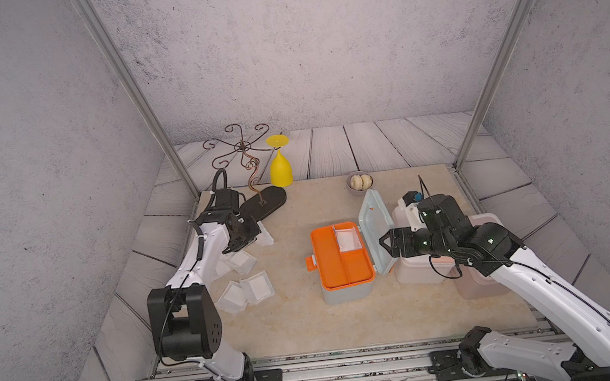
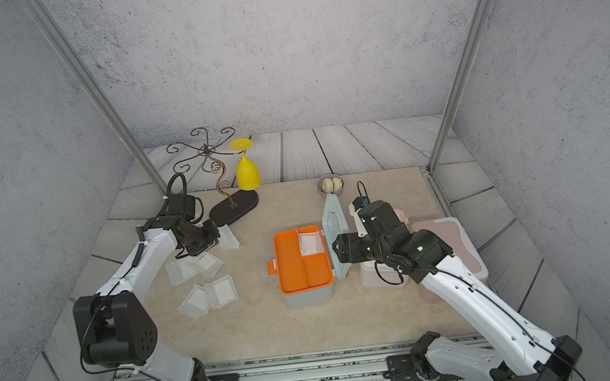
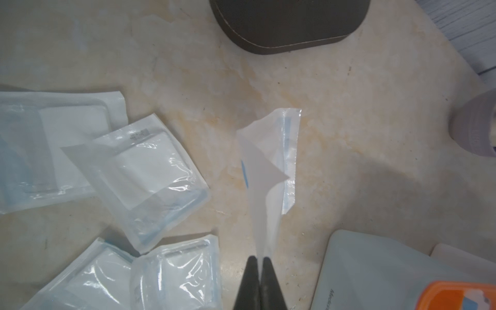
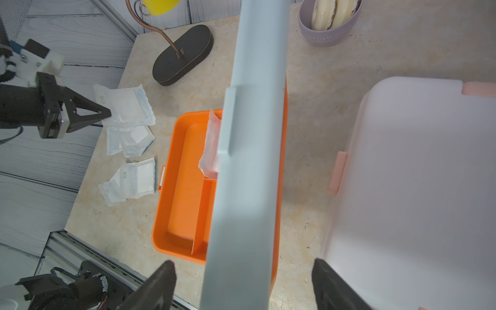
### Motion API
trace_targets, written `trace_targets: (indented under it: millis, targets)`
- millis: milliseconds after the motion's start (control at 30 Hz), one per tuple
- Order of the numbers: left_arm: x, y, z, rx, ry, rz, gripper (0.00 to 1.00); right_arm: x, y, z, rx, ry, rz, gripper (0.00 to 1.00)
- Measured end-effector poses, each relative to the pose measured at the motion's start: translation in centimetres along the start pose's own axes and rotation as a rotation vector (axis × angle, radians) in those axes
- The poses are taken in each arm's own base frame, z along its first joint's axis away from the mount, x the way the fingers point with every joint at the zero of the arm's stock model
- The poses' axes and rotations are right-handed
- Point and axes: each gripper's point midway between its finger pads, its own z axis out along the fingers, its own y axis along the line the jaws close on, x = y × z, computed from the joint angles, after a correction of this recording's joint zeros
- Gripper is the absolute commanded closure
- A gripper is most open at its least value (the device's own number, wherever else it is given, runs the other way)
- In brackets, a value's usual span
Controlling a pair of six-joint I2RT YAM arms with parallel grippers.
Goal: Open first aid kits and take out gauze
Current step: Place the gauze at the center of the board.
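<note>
A small flat white gauze packet with clear crinkly edges [image 3: 268,166] hung by one corner from my left gripper [image 3: 258,259]. The jaws were pressed together on the wrapper, over the 9 o'clock side of the beige stone-look tabletop [image 1: 310,326]. Four like packets [image 2: 209,264] lay loose on the table just beside it, toward its 6 o'clock, in two overlapping pairs.

At the table's centre the rounded grey-blue plastic first aid kit with the orange tray [image 1: 342,268] stood open, its grey-blue lid [image 1: 376,226] raised upright on the 3 o'clock side. One more packet [image 1: 348,239] lay in the small compartment at the tray's 1 o'clock corner, and the other compartments showed bare orange. My right gripper [image 4: 243,268] was spread wide with the lid's edge between its jaws. Neither finger visibly touched the lid in the wrist view, and I judged it was there to keep the lid from falling.

At the open kit's 3 o'clock, the white plastic kit with peach trim [image 4: 416,188] and, beyond it, the pink kit with white trim [image 2: 451,238] sat with lids down, partly hidden by my right arm. A small grey bowl [image 1: 360,183] stood at the open kit's 12 o'clock.

By my reckoning, one of the three kits was open and nearly emptied. Left to do were releasing the held packet, lifting out the last one, and opening the two closed kits. I could not tell whether more gauze lay under the tray.
</note>
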Motion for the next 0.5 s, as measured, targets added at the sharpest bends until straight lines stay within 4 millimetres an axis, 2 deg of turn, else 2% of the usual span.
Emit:
trace_targets:
  millis: [133, 267, 467, 500]
  targets:
    - [-1.4, 1.9, 3.1, -0.039, 0.041, -0.053, 1.00, 0.0, 0.0, 0.0, -0.001, 0.001, -0.002, 0.19]
    - [-1.7, 3.6, 4.9, -0.064, 0.073, -0.093, 1.00, 0.0, 0.0, 0.0, -0.004, 0.001, -0.002, 0.19]
    - [-3.6, 4.0, 7.3, -0.056, 0.109, -0.119, 1.00, 0.1, 0.1, 0.0, -0.008, 0.004, -0.002, 0.19]
    - [-4.0, 3.9, 7.6, -0.056, 0.109, -0.117, 0.93, 0.1, 0.1, 0.0, -0.008, 0.004, -0.001, 0.19]
